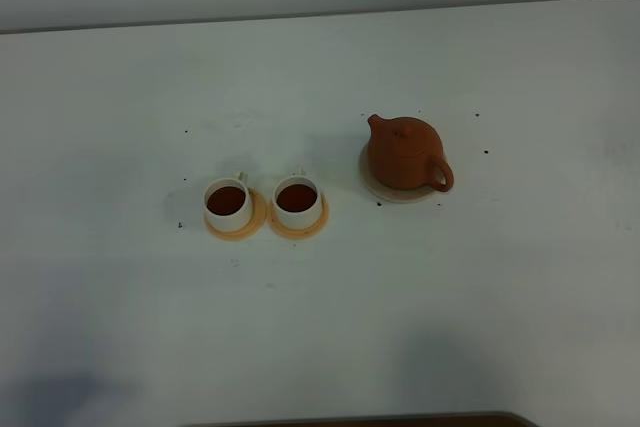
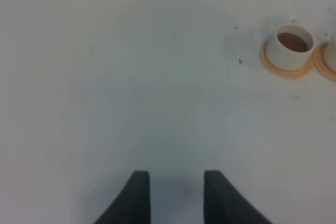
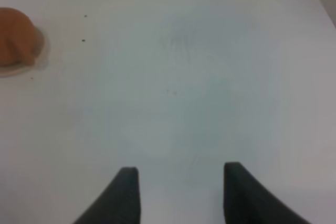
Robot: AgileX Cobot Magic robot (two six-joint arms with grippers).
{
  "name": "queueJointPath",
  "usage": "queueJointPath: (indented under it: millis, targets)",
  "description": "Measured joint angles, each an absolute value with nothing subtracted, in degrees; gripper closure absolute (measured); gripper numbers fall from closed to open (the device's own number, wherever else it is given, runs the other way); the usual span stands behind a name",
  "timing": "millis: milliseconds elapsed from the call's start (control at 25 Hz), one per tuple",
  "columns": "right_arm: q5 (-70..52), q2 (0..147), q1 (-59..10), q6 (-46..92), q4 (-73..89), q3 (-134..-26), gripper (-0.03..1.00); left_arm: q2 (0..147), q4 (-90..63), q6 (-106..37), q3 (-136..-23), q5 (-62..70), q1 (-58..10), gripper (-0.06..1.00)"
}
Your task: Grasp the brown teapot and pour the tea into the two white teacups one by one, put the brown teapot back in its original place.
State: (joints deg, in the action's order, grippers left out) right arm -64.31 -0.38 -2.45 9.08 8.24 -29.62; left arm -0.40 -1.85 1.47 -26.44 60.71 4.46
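The brown teapot (image 1: 405, 152) sits upright on its pale cream coaster (image 1: 400, 190) right of the table's middle, spout to the back left and handle to the front right. Two white teacups (image 1: 228, 202) (image 1: 297, 200), each on an orange coaster, stand side by side left of it, both holding dark tea. Neither arm shows in the high view. My left gripper (image 2: 176, 182) is open over bare table, with one filled cup (image 2: 290, 46) far ahead. Well away from the teapot (image 3: 16, 43), my right gripper (image 3: 181, 179) is also open, nothing between its fingers.
The white table (image 1: 450, 297) stretches wide around the tea set, with a few small dark specks near the cups and teapot. Its back edge meets a pale wall, and a dark strip lies along the front edge.
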Motion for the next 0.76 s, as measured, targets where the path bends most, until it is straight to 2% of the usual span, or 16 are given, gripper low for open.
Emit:
queueJointPath:
  millis: [760]
  targets:
    - [-64.3,-0.4,-2.5,9.0,8.2,-29.6,0.57,-0.4,-1.9,1.5,-26.4,60.7,4.5,0.65]
